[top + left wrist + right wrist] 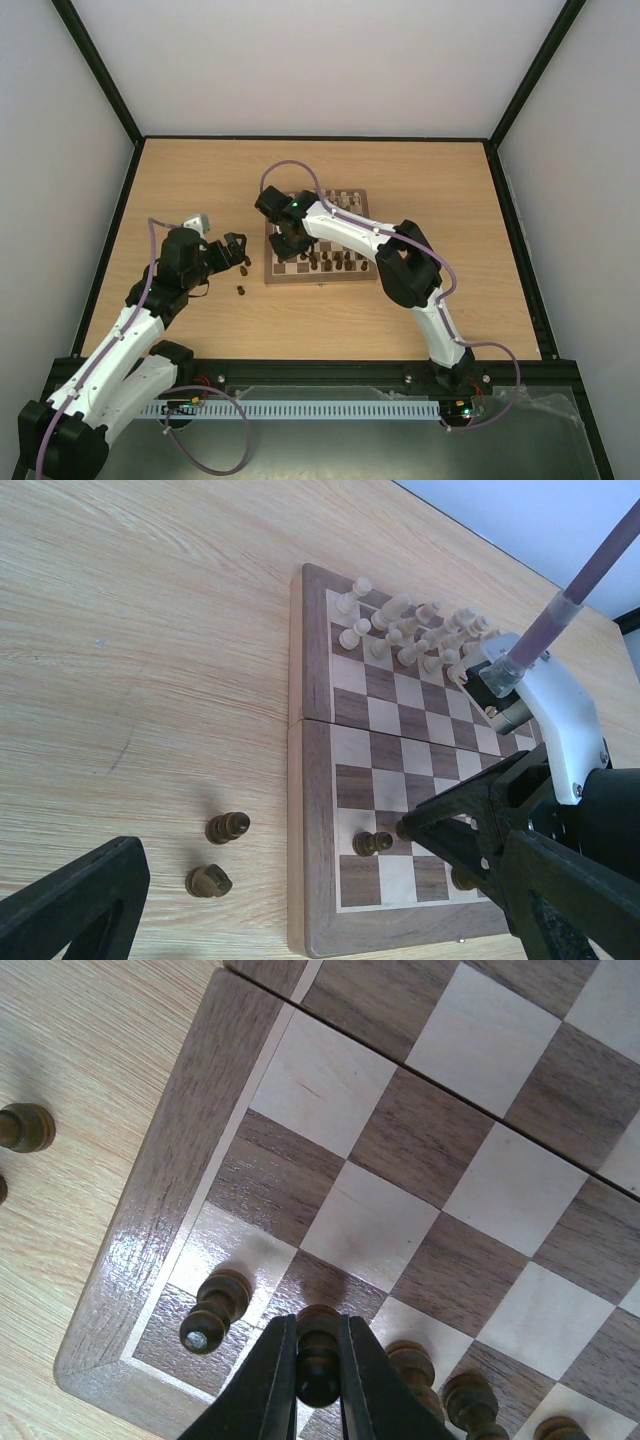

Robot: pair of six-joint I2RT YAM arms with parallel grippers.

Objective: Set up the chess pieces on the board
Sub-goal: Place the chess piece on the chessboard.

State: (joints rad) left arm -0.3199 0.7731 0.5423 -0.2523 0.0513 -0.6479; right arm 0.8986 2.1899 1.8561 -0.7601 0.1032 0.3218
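At the near left corner of the square checkered wooden board (320, 281), the right gripper (317, 1332) clamps a small dark brown turned piece (318, 1375); cream pieces (410, 630) stand opposite, and three dark pieces (227, 827) sit off it by the wide-open left gripper (236, 254).

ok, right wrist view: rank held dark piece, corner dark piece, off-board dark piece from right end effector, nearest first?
1. held dark piece: clamped in the right end effector.
2. corner dark piece: on the board, just left.
3. off-board dark piece: on the table, far left.
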